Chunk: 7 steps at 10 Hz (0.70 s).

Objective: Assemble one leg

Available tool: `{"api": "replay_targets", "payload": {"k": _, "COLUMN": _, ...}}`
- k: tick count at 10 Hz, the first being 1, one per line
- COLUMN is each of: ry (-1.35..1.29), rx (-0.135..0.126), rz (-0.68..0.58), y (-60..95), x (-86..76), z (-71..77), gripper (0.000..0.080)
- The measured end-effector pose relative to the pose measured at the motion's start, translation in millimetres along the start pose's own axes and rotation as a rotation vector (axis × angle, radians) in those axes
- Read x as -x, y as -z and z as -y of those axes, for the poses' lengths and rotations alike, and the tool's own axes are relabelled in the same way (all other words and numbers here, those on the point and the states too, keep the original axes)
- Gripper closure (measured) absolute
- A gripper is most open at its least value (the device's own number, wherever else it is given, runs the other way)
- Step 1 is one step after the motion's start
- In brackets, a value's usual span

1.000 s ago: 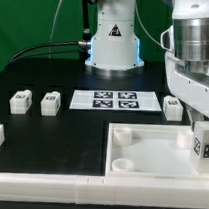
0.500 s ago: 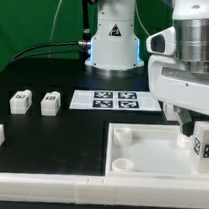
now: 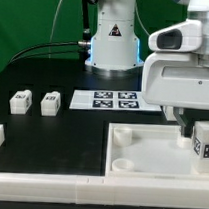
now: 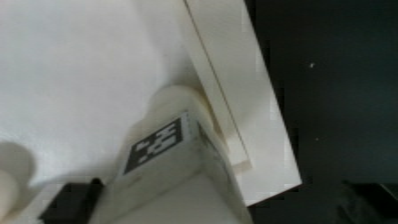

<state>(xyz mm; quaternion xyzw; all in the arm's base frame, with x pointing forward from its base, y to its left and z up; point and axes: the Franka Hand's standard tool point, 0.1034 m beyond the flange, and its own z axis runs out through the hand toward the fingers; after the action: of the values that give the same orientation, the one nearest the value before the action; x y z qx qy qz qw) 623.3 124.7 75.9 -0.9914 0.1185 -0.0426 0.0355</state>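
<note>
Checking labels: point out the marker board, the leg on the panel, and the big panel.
marker board [image 3: 115, 99], exterior view, centre between its four tags.
leg on the panel [image 3: 203, 142], exterior view, its tagged front face.
large white panel [image 3: 149, 161], exterior view, floor with round sockets inside its rim.

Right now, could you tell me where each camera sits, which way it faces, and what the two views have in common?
Exterior view: off the arm, low at the table's edge, looking across the panel, two loose legs and the marker board towards the robot base; the arm's wrist housing fills its right.
Wrist view: on the wrist, looking down on the panel's rim; a dark pincer finger shows.
Shared: the tagged leg on the panel.
</note>
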Motion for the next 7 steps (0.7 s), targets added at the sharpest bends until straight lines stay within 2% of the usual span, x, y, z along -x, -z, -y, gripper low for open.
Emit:
{"api": "replay_targets", "payload": {"k": 5, "ry": 0.405, "rx": 0.002, "rz": 0.0, "y": -0.3, "x": -3.5, "z": -5.3, "gripper": 0.015}}
{"api": "replay_targets", "payload": {"k": 6, "ry": 0.389, "rx": 0.002, "rz": 0.001, "y": -0.4, "x": -3.4, "z": -5.3, "gripper": 0.0236}}
{"api": "replay_targets", "payload": {"k": 7, "ry": 0.388, "rx": 0.002, "rz": 0.001, "y": -0.6, "x": -3.4, "z": -5.3, "gripper": 0.0396}}
